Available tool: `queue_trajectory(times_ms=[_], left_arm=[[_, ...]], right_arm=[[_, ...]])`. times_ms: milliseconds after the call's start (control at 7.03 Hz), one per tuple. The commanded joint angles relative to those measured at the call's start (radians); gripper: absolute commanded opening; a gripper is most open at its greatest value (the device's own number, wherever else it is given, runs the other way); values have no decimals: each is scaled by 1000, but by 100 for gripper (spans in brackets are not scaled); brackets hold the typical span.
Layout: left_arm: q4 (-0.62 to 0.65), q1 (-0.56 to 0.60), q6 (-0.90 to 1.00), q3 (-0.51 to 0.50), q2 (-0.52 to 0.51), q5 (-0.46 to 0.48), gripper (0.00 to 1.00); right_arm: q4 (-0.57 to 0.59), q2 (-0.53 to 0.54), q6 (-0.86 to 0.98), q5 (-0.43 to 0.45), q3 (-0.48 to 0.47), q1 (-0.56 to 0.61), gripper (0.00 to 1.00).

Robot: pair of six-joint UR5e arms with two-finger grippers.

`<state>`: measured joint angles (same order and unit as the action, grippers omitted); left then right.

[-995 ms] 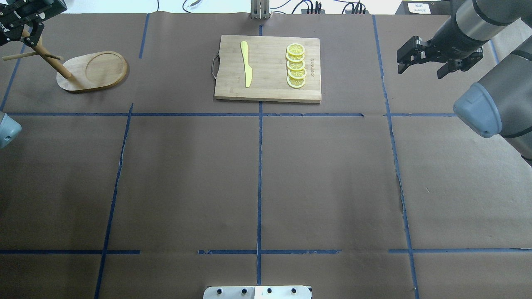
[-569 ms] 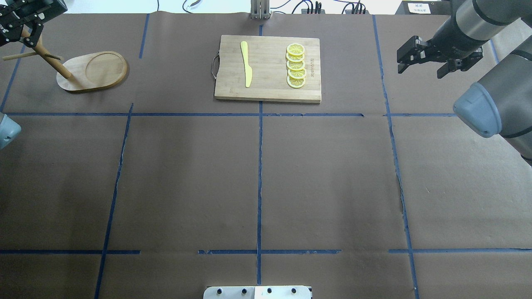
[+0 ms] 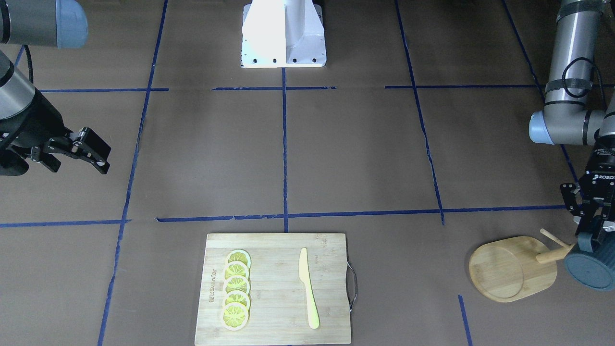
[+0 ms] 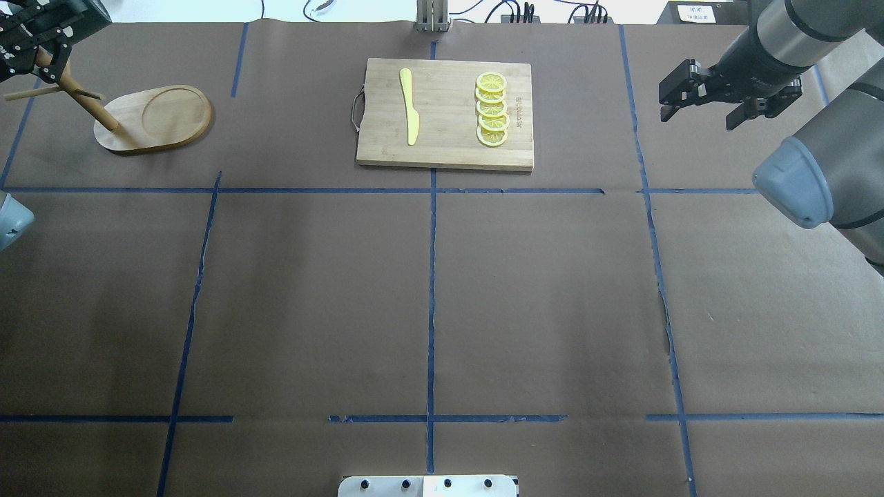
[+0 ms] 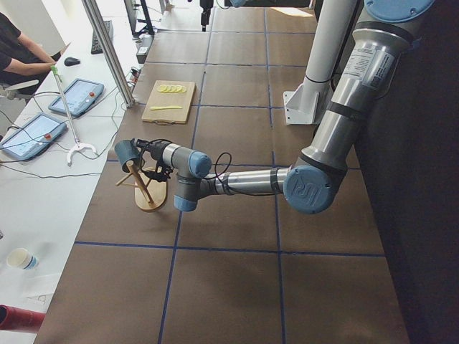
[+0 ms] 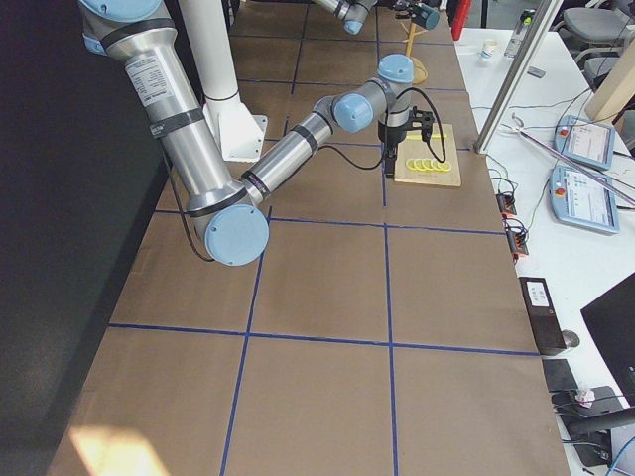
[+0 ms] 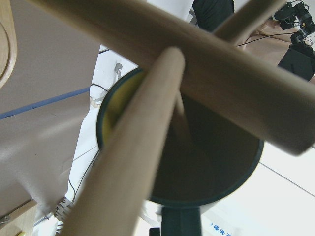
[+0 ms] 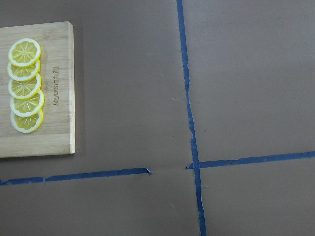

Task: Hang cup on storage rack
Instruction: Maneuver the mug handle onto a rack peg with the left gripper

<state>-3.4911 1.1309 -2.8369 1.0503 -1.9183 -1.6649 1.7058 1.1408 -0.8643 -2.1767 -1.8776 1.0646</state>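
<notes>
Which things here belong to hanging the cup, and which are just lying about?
Part of the job:
- cup, held by the left gripper at the pegs
- storage rack

Just lying about:
- cutting board
- yellow knife on it
- lemon slices on it
- right gripper, open and empty

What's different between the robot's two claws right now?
The left gripper grips the cup at the storage rack pegs; the right gripper hangs empty, jaws open, beside the cutting board. The left lies roughly level; the right points down. Both are black two-finger grippers.
</notes>
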Motion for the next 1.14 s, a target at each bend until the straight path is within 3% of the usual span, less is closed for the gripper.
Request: queue_trajectory(times_ms=[0,142,569,711,995], left_arm=[[0,0,-13,-16,1,1,12],[0,0,-13,-16,1,-1,13],[-2,-2,-12,-18,4,-4,56],[-2,0,-12,-15,7,-7,100],[-2,4,-15,14,15,-12,100]], right_arm=[[0,-1,-1,0,0,0,100],[0,-1,1,0,0,0,100],[0,1,1,0,0,0,100],[0,1,1,0,0,0,100],[0,1,1,0,2,0,100]])
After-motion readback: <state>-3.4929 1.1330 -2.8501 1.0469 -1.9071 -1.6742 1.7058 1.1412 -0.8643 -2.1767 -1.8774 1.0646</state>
